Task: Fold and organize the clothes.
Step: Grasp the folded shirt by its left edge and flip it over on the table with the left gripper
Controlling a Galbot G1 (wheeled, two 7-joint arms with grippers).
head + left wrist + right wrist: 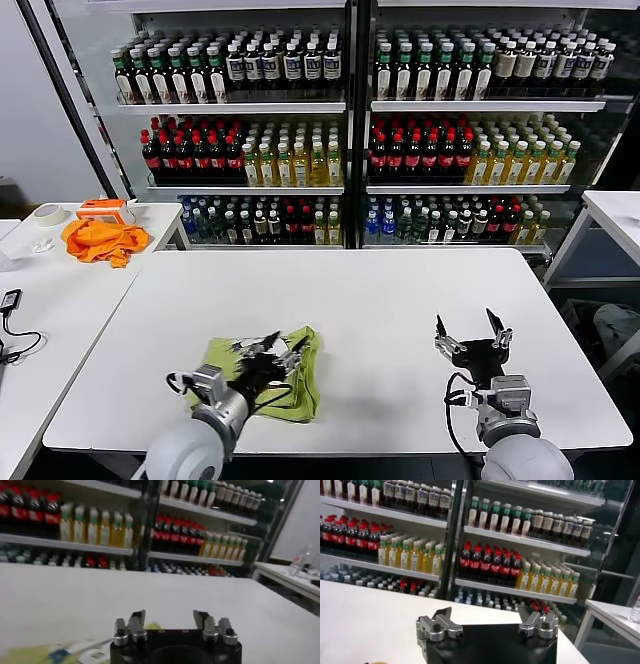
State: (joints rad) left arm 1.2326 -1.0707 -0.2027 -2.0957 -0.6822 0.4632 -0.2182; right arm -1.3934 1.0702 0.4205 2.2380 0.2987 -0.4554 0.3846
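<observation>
The lime-green T-shirt (262,376) lies folded into a small bundle on the white table (380,310), near the front left, with a bit of white print showing. My left gripper (287,345) hovers open and empty well above the bundle. In the left wrist view the shirt (47,653) shows as a yellow-green patch beside the open gripper (169,617). My right gripper (470,325) is open and empty above the table's front right, well clear of the shirt. It also shows open in the right wrist view (485,615).
A bright orange garment (103,240) and a tape roll (48,214) lie on a side table at the far left. A cable (12,345) lies on that table's near part. Glass-door coolers full of bottles (340,120) stand behind. Another table (615,215) stands at the right.
</observation>
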